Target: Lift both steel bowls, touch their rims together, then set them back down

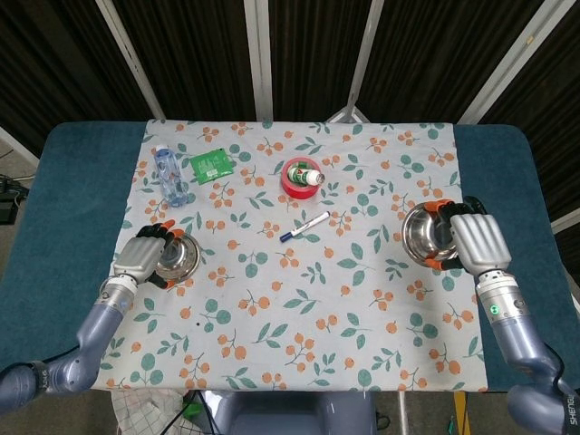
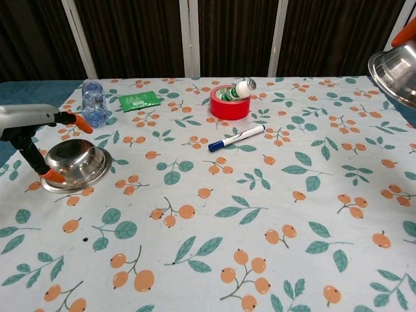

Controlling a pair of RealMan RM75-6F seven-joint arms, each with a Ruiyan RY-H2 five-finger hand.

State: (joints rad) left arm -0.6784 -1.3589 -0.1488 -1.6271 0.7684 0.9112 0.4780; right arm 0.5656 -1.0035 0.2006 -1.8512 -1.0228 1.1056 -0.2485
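Note:
The left steel bowl (image 1: pixel 181 256) (image 2: pixel 75 162) rests upside down on the floral cloth at the left. My left hand (image 1: pixel 142 257) (image 2: pixel 26 121) is at its left rim, with one fingertip over the bowl and the thumb low at its near edge, spread apart. The right steel bowl (image 1: pixel 424 234) (image 2: pixel 398 68) is off the table at the right, tilted. My right hand (image 1: pixel 478 240) grips its rim. In the chest view only this bowl's left part and one orange fingertip (image 2: pixel 408 31) show at the frame's edge.
A water bottle (image 1: pixel 169 175) (image 2: pixel 95 102) and a green packet (image 1: pixel 211 165) (image 2: pixel 139 100) lie at the back left. A red tape roll (image 1: pixel 301 178) (image 2: pixel 229 104) with a small bottle in it stands mid-back. A blue marker (image 1: pixel 304 227) (image 2: pixel 236 138) lies in the centre.

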